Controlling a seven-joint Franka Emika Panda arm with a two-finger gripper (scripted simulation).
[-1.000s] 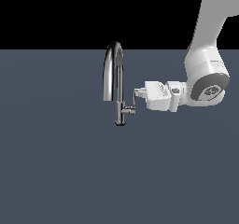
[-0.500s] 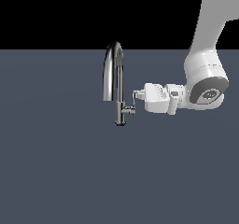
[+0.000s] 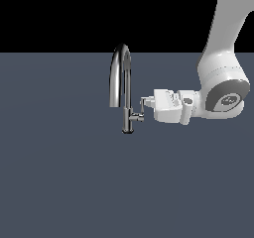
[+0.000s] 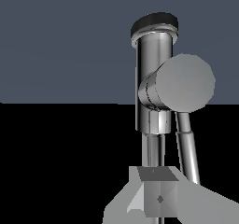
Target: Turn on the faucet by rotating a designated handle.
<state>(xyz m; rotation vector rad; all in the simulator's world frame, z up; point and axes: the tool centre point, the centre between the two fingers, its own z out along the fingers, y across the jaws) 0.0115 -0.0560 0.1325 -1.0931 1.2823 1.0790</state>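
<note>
We see the faucet (image 3: 123,90) standing in the middle of the exterior view, on the flat grey counter (image 3: 59,182). It is tall, thin and shiny, with a high bent spout. Low on its post, a short stub sticks out toward the right of the frame, and the small handle (image 3: 142,109) rises from the end of that stub. In the wrist view the stub's round end fills the upper right, and the handle (image 4: 187,146) runs from it as a thin rod toward the lower part of the frame.

Our claw (image 3: 145,102) lies sideways, just right of the middle of the exterior view, and its tip is right at the handle. We cannot tell if it is spread wide or squeezed tight, because the fingers are too small in one view and mostly hidden in the other. It may be touching the rod, but we are not sure.

We think the handle is hard, smooth metal, so it could slip. It will not bend or break easily. The best place to push or hold is near the free end of the rod, far from the stub, where it should turn most easily.
</note>
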